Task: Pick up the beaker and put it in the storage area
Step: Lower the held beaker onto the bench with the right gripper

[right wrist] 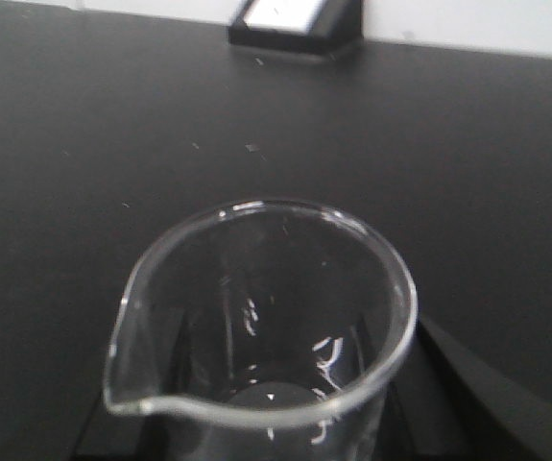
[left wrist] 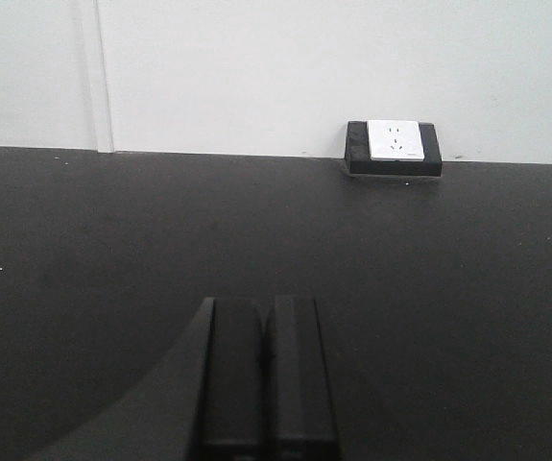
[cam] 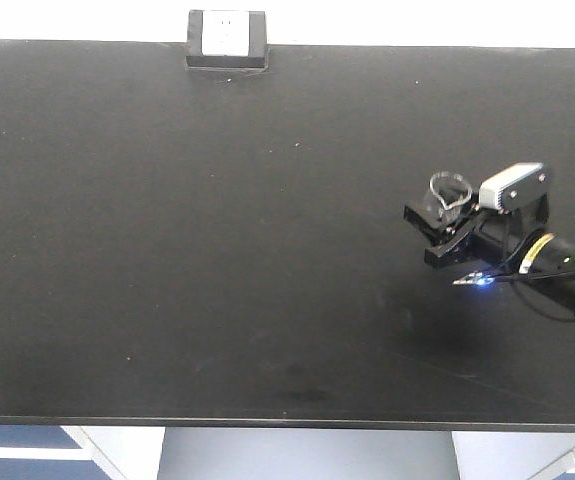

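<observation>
The small clear glass beaker (cam: 449,193) stands upright between the fingers of my right gripper (cam: 437,225), over the right part of the bare matte-black benchtop (cam: 217,250). In the right wrist view the beaker (right wrist: 266,327) fills the frame, its pour spout at the lower left, with dark fingers on both sides of it. I cannot tell whether its base touches the bench. My left gripper (left wrist: 266,375) is shut and empty, raised over the same benchtop (left wrist: 112,240). The left gripper does not show in the front view.
A small black box with a white socket face (cam: 226,38) sits at the benchtop's far edge; it also shows in the left wrist view (left wrist: 394,146) and the right wrist view (right wrist: 295,24). A white wall rises behind. The bench's front edge (cam: 267,422) runs along the bottom.
</observation>
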Controlling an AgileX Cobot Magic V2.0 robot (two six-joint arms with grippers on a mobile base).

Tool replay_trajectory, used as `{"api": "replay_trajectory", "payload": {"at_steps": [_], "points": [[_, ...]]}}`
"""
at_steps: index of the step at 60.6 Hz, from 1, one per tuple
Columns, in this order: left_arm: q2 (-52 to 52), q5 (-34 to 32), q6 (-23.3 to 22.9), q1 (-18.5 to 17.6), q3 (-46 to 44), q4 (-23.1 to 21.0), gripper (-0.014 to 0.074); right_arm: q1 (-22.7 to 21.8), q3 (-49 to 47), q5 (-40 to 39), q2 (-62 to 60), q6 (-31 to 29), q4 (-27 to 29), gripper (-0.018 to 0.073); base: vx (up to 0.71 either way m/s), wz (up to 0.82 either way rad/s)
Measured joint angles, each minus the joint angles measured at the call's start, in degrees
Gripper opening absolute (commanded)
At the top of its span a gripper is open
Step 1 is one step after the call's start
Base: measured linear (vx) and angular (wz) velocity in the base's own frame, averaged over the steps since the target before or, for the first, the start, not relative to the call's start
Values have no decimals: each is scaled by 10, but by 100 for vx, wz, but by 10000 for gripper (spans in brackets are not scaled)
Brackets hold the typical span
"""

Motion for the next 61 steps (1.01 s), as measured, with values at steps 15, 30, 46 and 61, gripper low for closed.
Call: {"api": "replay_trajectory", "payload": {"at_steps": [15, 30, 46, 61], "points": [[0, 0, 0, 0, 0, 0, -8, 0, -4, -9, 6, -55, 37, 2, 0, 0], [0, 0, 0, 0, 0, 0, -8, 0, -4, 24, 7, -104, 25, 2, 0, 0], [0, 0, 0, 0, 0, 0, -8, 0, -4, 15, 41, -105, 25, 2, 0, 0], [0, 0, 0, 0, 0, 0, -8, 0, -4, -11, 72, -124, 39, 4, 0, 0]]}}
